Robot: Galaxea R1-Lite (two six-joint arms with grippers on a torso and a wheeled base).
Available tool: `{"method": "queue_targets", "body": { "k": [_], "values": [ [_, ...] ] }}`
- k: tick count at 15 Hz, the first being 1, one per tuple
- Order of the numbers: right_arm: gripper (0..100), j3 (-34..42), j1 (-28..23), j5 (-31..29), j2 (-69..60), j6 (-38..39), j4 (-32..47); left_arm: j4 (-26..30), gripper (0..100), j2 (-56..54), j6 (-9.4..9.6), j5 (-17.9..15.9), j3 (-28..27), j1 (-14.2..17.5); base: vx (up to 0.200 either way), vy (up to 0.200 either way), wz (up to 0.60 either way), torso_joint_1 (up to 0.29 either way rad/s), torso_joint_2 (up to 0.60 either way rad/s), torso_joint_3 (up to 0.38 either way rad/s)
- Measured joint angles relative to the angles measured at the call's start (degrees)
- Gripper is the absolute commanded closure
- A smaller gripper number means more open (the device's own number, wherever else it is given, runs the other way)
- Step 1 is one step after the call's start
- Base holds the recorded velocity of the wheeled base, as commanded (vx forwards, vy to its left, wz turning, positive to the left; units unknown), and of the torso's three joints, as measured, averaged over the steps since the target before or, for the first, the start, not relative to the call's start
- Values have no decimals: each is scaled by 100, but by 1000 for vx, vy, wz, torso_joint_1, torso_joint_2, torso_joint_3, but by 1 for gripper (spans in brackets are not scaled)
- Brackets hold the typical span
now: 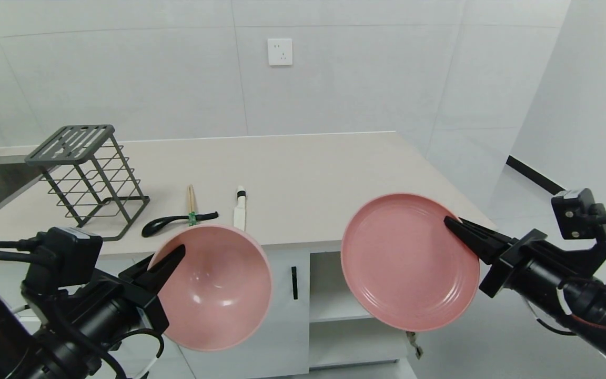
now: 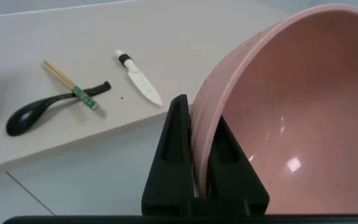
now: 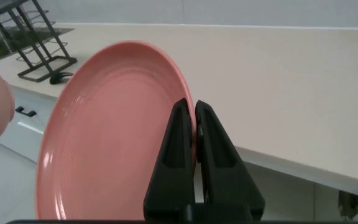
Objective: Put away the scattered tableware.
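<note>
Two pink dishes hang tilted in front of a beige counter (image 1: 308, 168), off its near edge, while a dark wire rack (image 1: 90, 173) stands on its left side. On the right, the plate (image 1: 408, 268) faces the camera, its upper right rim pinched between the closed fingers of the right gripper (image 1: 449, 221). On the left, the left gripper (image 1: 178, 251) pinches the bowl (image 1: 219, 289) by its left rim, one finger inside and one outside. On the counter behind the bowl lie a black spoon (image 1: 158, 225), a white knife (image 1: 239, 208) just to its right, and chopsticks (image 1: 191, 202) crossing the spoon's handle.
</note>
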Motion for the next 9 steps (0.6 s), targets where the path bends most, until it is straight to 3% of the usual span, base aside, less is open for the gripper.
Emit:
{"method": "queue_targets", "body": {
  "k": [9],
  "values": [
    [100, 49, -11, -5, 89, -271, -2, 151, 100, 41, 9, -4, 0, -2, 0, 0, 0, -262, 508, 245]
  ]
}}
